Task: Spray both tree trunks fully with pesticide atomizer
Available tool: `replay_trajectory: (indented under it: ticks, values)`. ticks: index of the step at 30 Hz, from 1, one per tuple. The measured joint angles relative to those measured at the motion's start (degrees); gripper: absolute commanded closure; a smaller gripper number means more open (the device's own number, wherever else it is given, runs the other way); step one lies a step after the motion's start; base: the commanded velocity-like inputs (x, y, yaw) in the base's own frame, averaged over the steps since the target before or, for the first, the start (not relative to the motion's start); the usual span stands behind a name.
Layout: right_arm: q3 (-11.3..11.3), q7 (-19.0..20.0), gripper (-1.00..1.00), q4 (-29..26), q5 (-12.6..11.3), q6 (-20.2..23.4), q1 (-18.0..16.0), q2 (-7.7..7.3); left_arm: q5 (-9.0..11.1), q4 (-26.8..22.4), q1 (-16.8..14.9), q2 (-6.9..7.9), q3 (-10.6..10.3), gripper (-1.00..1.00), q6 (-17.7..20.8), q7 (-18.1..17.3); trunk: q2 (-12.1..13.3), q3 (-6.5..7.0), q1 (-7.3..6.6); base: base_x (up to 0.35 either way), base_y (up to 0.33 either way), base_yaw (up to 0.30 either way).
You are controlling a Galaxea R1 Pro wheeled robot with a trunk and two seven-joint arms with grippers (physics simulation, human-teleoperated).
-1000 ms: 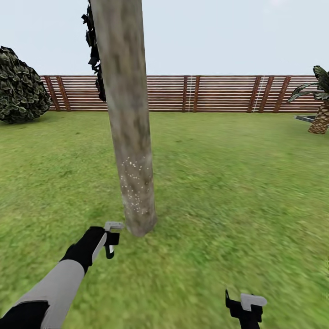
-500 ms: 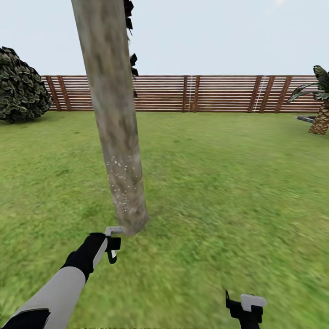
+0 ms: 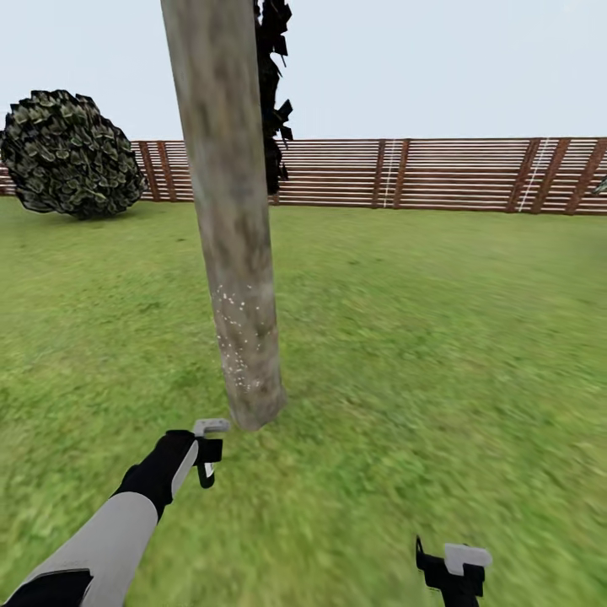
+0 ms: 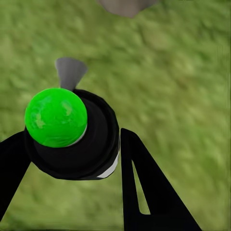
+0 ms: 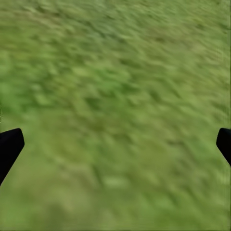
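One tree trunk (image 3: 232, 228) rises through the left-centre of the head view, from the grass (image 3: 421, 337) up past the top edge, pale grey-beige with darker blotches and a patch of small white specks on its lower part. Dark ragged leaves (image 3: 271, 93) hang just to the right of its upper part. A brown slatted fence (image 3: 438, 173) crosses the frame behind it, and a round dark bush (image 3: 72, 153) stands at the upper left in front of the fence. At the lower left, the left arm reaches toward the foot of the trunk; its left gripper (image 3: 205, 451) sits near the trunk's base, and what it carries is too small here to make out. At the bottom right edge the right gripper (image 3: 451, 569) hangs over the grass, well apart from the trunk.

In the left wrist view the two black fingers (image 4: 149, 192) are clamped on either side of the pesticide atomizer (image 4: 72, 132), a black body topped with a bright green ball, with a grey nozzle (image 4: 70, 72) sticking out over the grass. A grey-beige bit of the trunk's base shows at the top edge.

In the right wrist view the black fingers (image 5: 9, 147) stand wide apart at the left and right edges of the frame, with nothing but blurred grass between them.
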Motion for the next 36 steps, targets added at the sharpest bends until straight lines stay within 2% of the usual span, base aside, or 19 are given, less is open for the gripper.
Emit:
replay_trajectory:
  ticks: [7, 14, 22, 36]
  values:
    - [0.00, 0.00, -1.00, 0.00, 0.00, 0.00, 0.00, 0.01, -0.11, 0.00, 0.00, 0.34, -0.03, 1.00, 0.00, 0.10, 0.00, 0.00, 0.00, 0.112, -0.275, 0.278]
    - [-0.01, 0.00, -1.00, 0.03, 0.00, 0.00, 0.00, 0.02, -0.28, 0.08, 0.08, 1.72, 0.55, 1.00, -0.58, 0.10, 0.00, 0.00, 0.00, 0.112, -0.275, 0.278]
    - [-0.01, 0.00, -1.00, 0.01, 0.00, 0.00, 0.00, 0.02, -0.32, 0.09, 0.09, 1.50, 0.54, 1.00, -2.41, 0.10, 0.00, 0.00, 0.00, 0.041, -0.275, 0.267]
    - [-0.05, -0.05, -1.00, 0.00, 0.08, 0.00, 0.00, -0.04, -0.45, 0.09, 0.09, 1.05, 0.46, 1.00, -2.46, 0.10, 0.00, 0.00, 0.00, 0.000, -0.275, 0.018]
